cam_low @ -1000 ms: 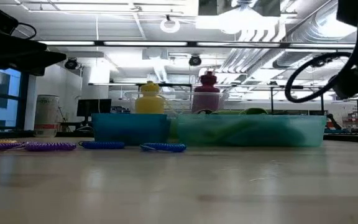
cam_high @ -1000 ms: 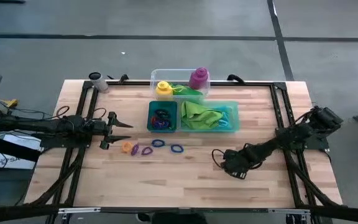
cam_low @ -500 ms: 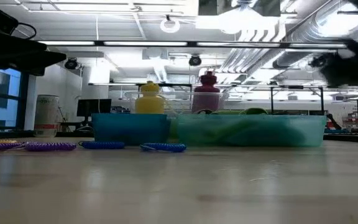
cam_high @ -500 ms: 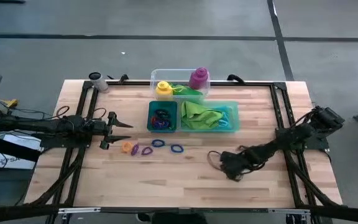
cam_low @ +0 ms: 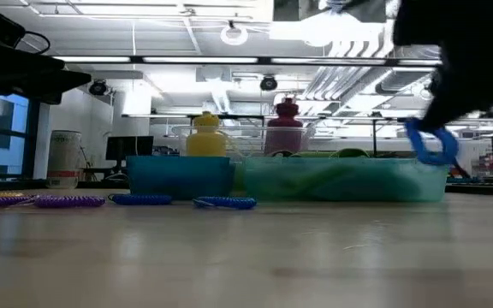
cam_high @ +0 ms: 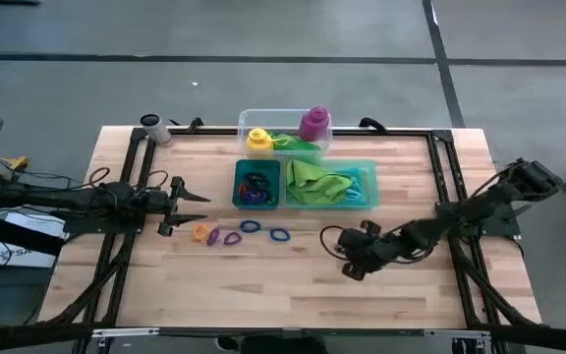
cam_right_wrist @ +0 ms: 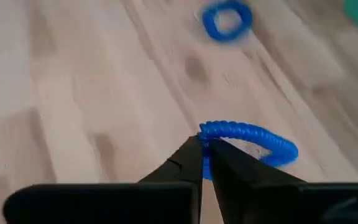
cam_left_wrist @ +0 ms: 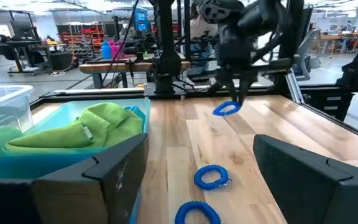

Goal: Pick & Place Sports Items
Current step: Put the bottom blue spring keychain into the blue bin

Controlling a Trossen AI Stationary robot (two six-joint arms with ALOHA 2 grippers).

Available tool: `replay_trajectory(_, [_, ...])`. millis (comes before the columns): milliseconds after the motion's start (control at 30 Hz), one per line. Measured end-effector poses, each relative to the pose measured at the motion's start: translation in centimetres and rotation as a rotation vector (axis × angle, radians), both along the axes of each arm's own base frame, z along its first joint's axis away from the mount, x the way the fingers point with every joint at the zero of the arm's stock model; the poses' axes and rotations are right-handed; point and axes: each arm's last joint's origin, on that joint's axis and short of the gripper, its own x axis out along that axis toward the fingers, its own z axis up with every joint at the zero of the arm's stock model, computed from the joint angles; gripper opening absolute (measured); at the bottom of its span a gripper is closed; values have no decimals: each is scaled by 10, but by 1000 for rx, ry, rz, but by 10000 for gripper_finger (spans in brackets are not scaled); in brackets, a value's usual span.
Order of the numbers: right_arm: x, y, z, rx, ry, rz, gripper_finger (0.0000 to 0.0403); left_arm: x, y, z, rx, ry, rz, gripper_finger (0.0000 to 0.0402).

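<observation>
My right gripper point(cam_high: 347, 265) is over the table's middle, right of centre, shut on a small blue coil ring point(cam_right_wrist: 248, 140), which also shows in the low view point(cam_low: 430, 145) and the left wrist view point(cam_left_wrist: 227, 109). My left gripper point(cam_high: 197, 197) waits open and empty at the table's left. Several rings, orange point(cam_high: 200, 232), purple point(cam_high: 232, 237) and blue point(cam_high: 280, 235), lie on the table in front of the teal tray point(cam_high: 306, 205). The tray holds rings point(cam_high: 255, 187), and a larger tray beside it holds lime-green cloth point(cam_high: 324, 183). A yellow bottle point(cam_high: 257, 140) and a purple bottle point(cam_high: 314, 123) stand in the clear tub point(cam_high: 246, 120). My right gripper pinches the blue ring's rim point(cam_right_wrist: 209, 132) between its two fingertips point(cam_right_wrist: 194, 158). The fingers slant down, coming from the table's right. The rest of the ring sticks out beyond the tips, and the ring is lifted clear of the table.
A small white can point(cam_high: 151, 124) stands at the far left corner. Black frame rails point(cam_high: 440, 177) run along both sides of the table. Bare wood lies in front of the row of rings and under my right gripper.
My right gripper has gone toward the table's left edge, carrying the blue ring clear of the table, and has come into the low view's right side.
</observation>
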Motion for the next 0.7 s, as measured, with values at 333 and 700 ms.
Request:
replay_trajectory(333, [37,-22,32,15,-362,62,0,0,0,0,0,0,0,236])
replay_trajectory(700, [72,-84,78,-18,-849,116,0,0,0,0,0,-1,0,236])
